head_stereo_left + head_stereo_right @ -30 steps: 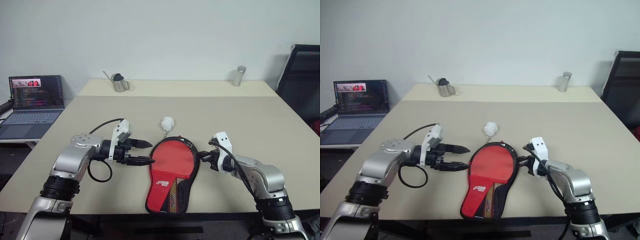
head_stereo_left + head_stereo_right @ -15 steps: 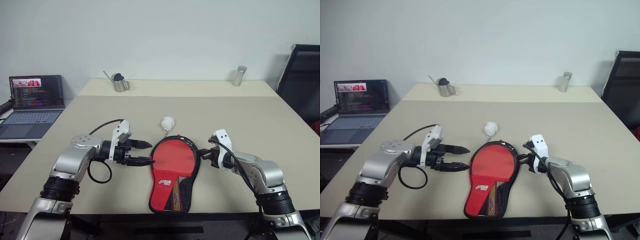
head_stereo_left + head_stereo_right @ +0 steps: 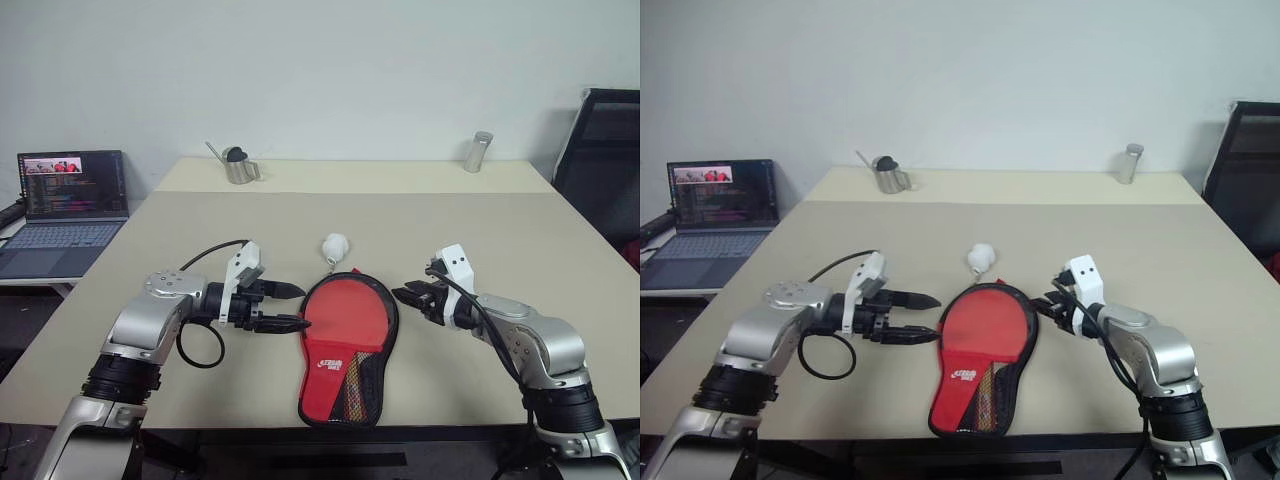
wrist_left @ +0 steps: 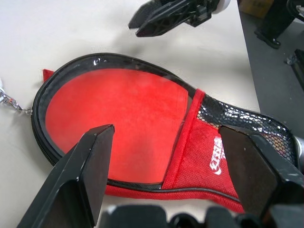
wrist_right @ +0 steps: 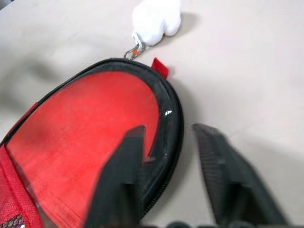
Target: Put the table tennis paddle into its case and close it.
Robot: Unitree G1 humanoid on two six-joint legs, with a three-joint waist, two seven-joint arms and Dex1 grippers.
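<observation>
The case (image 3: pixel 345 330) lies flat at the table's front edge, red side up with its white logo and black mesh pocket towards me, the black zip rim running round its rounded end. The table tennis paddle is inside the case, its red face showing through the clear window. A small white charm (image 3: pixel 335 245) hangs on a chain from the far end of the case. My left gripper (image 3: pixel 300 306) is open just left of the case, pointing at it with nothing between its fingers (image 4: pixel 90 161). My right gripper (image 3: pixel 402 295) is open too, a little above and right of the case's rim (image 5: pixel 168 118), not touching it.
An open laptop (image 3: pixel 70 200) sits on a side table at the left. A metal cup (image 3: pixel 240 170) and a metal canister (image 3: pixel 478 152) stand at the far edge of the table (image 3: pixel 480 240). A black chair (image 3: pixel 605 150) is at the right.
My right gripper, shut at the case's right rim before, has opened and lifted slightly away from it. The case's handle end swung a little to the right. The left arm stayed still.
</observation>
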